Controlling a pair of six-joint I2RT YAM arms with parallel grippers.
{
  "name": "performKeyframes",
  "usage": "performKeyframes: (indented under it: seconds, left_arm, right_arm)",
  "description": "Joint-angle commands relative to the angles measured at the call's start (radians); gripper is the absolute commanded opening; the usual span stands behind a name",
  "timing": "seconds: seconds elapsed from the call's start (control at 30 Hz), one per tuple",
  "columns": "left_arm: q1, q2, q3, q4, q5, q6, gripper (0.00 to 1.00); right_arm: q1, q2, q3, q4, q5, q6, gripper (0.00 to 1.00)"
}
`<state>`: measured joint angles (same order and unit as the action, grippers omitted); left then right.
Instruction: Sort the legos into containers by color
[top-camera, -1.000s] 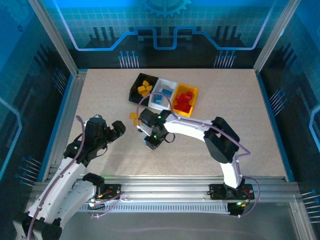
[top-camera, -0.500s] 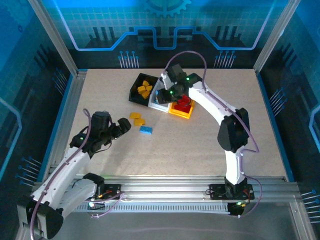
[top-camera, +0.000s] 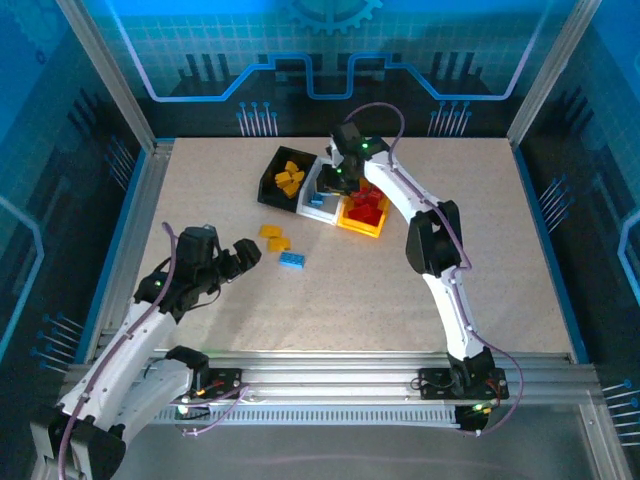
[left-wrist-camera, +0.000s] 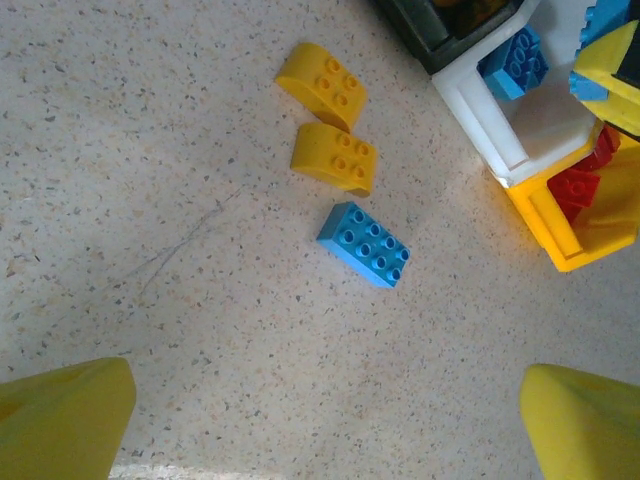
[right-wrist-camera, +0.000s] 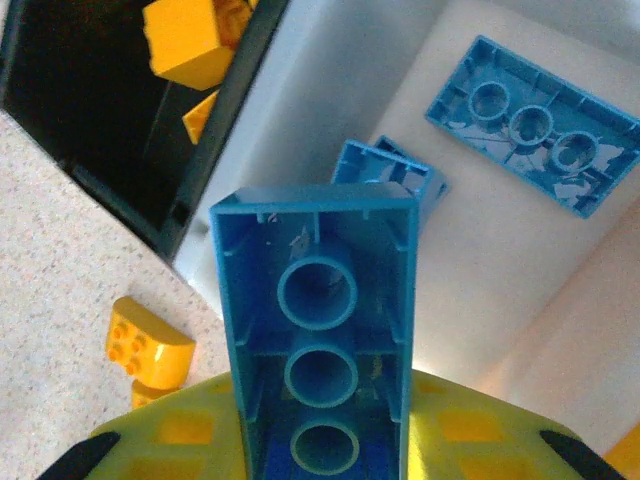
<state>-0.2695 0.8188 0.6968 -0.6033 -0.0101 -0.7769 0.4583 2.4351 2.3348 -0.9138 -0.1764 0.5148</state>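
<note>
Now, right end effector (top-camera: 333, 177): clamped on a blue brick (right-wrist-camera: 315, 330) above the white bin (right-wrist-camera: 490, 250).
Left end effector (left-wrist-camera: 325, 418): fingers apart, over the tabletop (left-wrist-camera: 150, 250).
Loose on tabletop: blue lego (left-wrist-camera: 364, 244), two yellow legos (left-wrist-camera: 334, 158), near-left of the bins.

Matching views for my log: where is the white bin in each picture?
Top external: white bin, upper centre, middle of the bin row.
Left wrist: top right, one corner in view.
Right wrist: upper right, its floor behind the held blue brick.
Shared landmark: black bin adjoining it.
</note>
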Motion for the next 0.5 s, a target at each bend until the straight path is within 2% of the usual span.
performKeyframes:
  seconds: [0.0,0.1,0.33,0.47]
  left_arm:
    - [0.011,-0.009,-0.02,-0.029,0.019,0.017,0.99]
    - [0.01,-0.007,-0.019,-0.026,0.019,0.023,0.99]
    - [0.021,0.013,-0.004,-0.016,0.022,0.044,0.99]
    - [0.027,0.026,-0.001,-0.002,0.028,0.048,0.99]
  right_arm:
    - [-0.017,0.012,0.044,-0.027,-0.011,0.042,0.33]
    - [-0.018,0.008,0.039,-0.03,-0.008,0.042,0.42]
    - [-0.007,-0.081,-0.008,-0.025,0.011,0.014,0.49]
    - [0.027,-0.199,-0.11,0.01,-0.007,-0.114,0.54]
